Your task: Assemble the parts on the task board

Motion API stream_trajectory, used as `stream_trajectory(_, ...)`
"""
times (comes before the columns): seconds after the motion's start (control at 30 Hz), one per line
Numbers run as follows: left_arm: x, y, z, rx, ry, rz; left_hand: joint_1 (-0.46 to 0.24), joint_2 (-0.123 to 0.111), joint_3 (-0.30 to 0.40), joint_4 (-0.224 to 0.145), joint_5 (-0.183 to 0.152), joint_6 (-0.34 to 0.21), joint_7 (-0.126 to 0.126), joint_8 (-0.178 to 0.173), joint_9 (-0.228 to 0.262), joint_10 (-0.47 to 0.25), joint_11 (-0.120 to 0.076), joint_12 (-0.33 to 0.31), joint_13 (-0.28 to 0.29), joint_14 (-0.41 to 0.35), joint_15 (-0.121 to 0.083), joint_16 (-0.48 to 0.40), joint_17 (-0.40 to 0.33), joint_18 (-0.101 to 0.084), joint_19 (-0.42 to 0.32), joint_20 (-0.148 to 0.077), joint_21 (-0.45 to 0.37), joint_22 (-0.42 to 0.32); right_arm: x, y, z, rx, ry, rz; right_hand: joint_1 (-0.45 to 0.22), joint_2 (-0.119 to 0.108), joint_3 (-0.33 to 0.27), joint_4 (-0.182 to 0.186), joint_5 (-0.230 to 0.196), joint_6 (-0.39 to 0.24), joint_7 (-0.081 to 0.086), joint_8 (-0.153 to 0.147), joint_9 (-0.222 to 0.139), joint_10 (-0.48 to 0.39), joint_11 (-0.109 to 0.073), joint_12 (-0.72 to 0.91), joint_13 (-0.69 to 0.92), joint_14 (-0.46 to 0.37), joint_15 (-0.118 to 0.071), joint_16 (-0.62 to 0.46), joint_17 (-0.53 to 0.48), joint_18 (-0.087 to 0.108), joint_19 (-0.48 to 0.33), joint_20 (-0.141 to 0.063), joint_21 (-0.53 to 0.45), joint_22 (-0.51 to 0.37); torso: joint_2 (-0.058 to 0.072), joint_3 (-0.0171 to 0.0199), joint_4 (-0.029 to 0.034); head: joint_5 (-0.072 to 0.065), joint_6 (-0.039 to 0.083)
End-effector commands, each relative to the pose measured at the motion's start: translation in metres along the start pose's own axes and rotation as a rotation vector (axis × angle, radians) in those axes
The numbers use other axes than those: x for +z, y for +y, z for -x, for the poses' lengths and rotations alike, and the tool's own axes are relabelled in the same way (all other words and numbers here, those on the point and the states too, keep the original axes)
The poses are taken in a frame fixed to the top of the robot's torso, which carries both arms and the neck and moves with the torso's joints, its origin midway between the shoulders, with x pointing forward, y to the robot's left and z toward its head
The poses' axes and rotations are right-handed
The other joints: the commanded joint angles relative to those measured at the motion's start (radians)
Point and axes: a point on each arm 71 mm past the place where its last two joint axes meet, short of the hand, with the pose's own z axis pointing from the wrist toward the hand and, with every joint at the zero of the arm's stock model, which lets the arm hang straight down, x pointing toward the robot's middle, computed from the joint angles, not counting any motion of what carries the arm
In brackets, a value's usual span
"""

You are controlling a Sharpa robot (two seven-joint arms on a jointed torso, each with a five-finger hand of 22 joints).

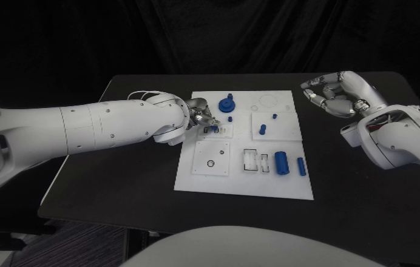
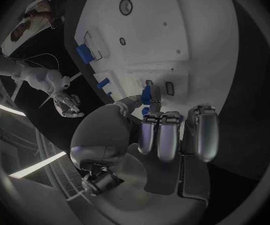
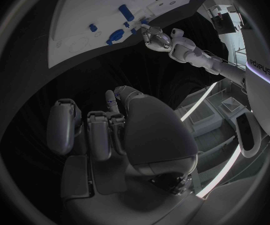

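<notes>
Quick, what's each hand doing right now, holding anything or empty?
Left hand: pinching a small blue part over the task board.
Right hand: fingers curled, holding nothing.

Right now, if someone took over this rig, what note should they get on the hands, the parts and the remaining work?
Left hand: over the task board, pinching a small blue part at a slot block.
Right hand: raised beside the board's far right corner, fingers curled, holding nothing.
Parts: blue round part at the far end; small blue peg on a white block; blue cylinder and blue pin lying loose at the near right.
Left: seat the pinched part, then the loose ones.
</notes>
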Motion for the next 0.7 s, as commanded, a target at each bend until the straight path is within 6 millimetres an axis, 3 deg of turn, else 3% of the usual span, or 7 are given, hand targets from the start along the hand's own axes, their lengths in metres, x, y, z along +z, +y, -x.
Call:
stream_trajectory(0.03,0.0006,-0.0030,-0.0011,-0.018,-0.027,-0.036,0.009,-0.001,0.008,-0.012,0.003,0.006,-0.012,0.002,0.001,0.105,0.002,0.004,0.263,0.106,0.004,0.003,0.263,0.017,-0.007,-0.002,-0.005,0.073,-0.0005,-0.0014,-0.0012,-0.002,0.005,-0.015,0.012,-0.001,0.007,0.000,0.005,-0.004,0.001,-0.004,-0.001,0.083,0.003,-0.002,0.243,0.085,-0.001,-0.005,0.211,-0.002,-0.003,0.001,-0.005,0.125,0.000,0.0005,0.0002,-0.001,0.000)
stream_trajectory(0.7,-0.0047,0.0043,-0.0083,0.004,-0.101,-0.059,0.006,0.002,0.003,0.000,-0.015,0.007,-0.011,0.002,0.004,0.105,0.003,0.004,0.263,0.106,0.005,0.003,0.263,0.018,-0.009,-0.002,-0.008,0.071,-0.0016,-0.0019,-0.0006,-0.001,0.005,-0.019,0.012,-0.001,0.007,0.000,0.005,-0.004,0.001,-0.004,-0.001,0.083,0.003,-0.002,0.243,0.085,-0.001,-0.005,0.211,-0.002,-0.003,0.001,-0.005,0.125,0.000,0.0009,-0.0012,0.001,0.000)
